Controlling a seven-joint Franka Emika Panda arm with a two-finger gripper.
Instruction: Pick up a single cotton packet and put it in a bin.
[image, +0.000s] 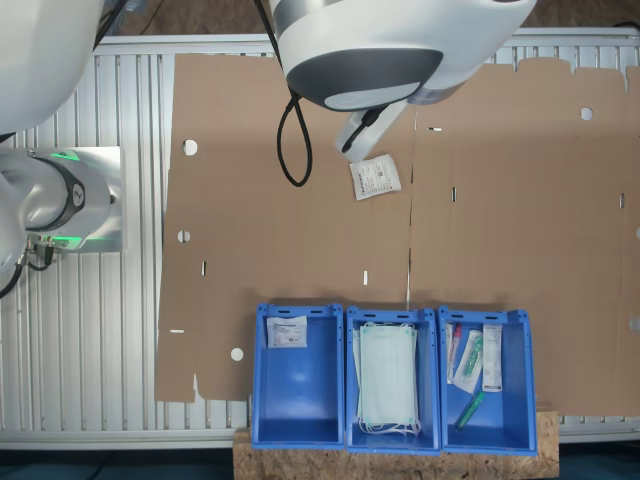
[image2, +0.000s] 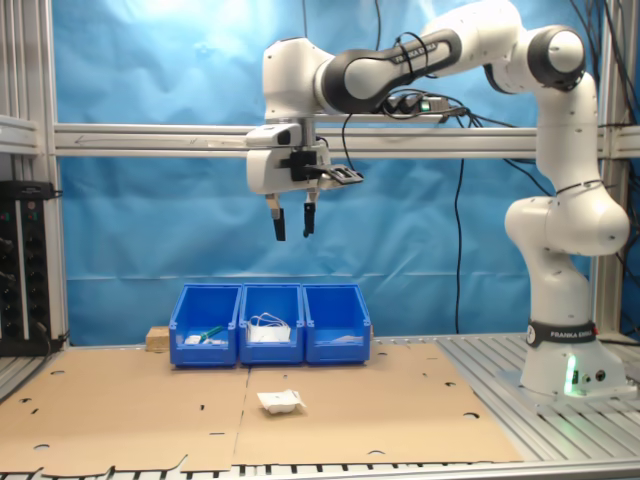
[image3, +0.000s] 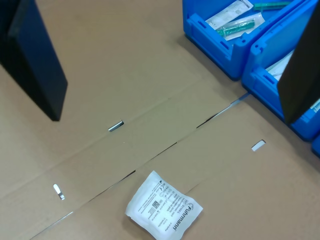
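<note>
Gripper (image2: 293, 222) spread, empty (high up); cotton packet (image2: 280, 401) flat on cardboard (image2: 130, 410).

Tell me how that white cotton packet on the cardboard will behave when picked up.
The cotton packet looks thin and puffy, so probably light and soft, likely to crumple under the pincer. Lying flat on the cardboard, its low edges may be hard to catch. Its wrapper might be slippery.

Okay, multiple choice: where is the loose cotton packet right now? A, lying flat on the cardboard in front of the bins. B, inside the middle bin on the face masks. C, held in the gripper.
A: the cotton packet lies on the cardboard, with the open gripper high above it.
</note>
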